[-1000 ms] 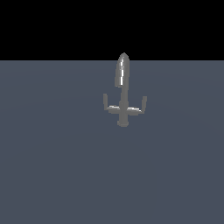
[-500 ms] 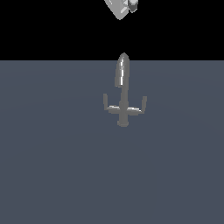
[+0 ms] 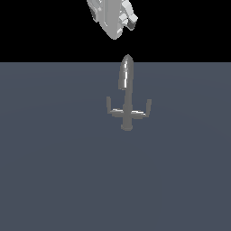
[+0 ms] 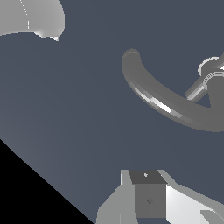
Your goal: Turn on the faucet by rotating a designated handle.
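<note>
Two upturned prongs end the thin crossbar of the faucet (image 3: 127, 92), which stands alone on the flat grey bench (image 3: 54, 171), a little toward the far edge and near the middle of the exterior view. Its tall, tapered spout rises from a short round stem, with the crossbar set low across it. The handle (image 3: 108, 104) is the straight, upright prong on the exterior view's left; its twin (image 3: 148, 106) on the right leans slightly outward.

Nothing touches either prong. Above the spout's tip, well clear of it and against the black background, hangs the pale gripper (image 3: 113, 20), cut off by the top of the exterior view. It sits slightly to the exterior view's left of the spout, roughly over the handle's side, apart from the whole fixture.

From the wrist view, the spout shows as a thick curved grey tube (image 4: 162, 101) with the crossbar and stem beside it, and part of one of the fingers (image 4: 148, 199) shows at the frame's edge, apart from the metal. Whether the fingers are spread or closed I cannot tell.
</note>
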Motion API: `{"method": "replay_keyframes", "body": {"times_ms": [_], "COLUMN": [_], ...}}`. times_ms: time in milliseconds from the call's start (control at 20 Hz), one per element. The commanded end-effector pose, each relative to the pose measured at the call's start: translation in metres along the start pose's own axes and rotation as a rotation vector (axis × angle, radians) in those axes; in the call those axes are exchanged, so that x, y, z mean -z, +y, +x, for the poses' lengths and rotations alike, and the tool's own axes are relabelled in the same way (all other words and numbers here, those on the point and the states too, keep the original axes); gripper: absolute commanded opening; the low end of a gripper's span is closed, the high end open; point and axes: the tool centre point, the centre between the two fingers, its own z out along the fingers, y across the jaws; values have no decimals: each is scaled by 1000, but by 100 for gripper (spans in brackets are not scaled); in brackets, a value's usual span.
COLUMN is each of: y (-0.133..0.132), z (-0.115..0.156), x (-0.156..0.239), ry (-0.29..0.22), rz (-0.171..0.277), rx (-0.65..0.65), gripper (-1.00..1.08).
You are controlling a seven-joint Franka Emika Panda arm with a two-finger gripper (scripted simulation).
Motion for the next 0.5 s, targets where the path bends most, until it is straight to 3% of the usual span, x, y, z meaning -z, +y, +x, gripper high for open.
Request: {"method": "replay_keyframes", "body": {"times_ms": [0,450], "y": [12,53], "z": [2,11], "x": [-1,-6], "ry": [-27,-113], "rz": [13,71], "rx": [75,339], "gripper": [-100,-100]}}
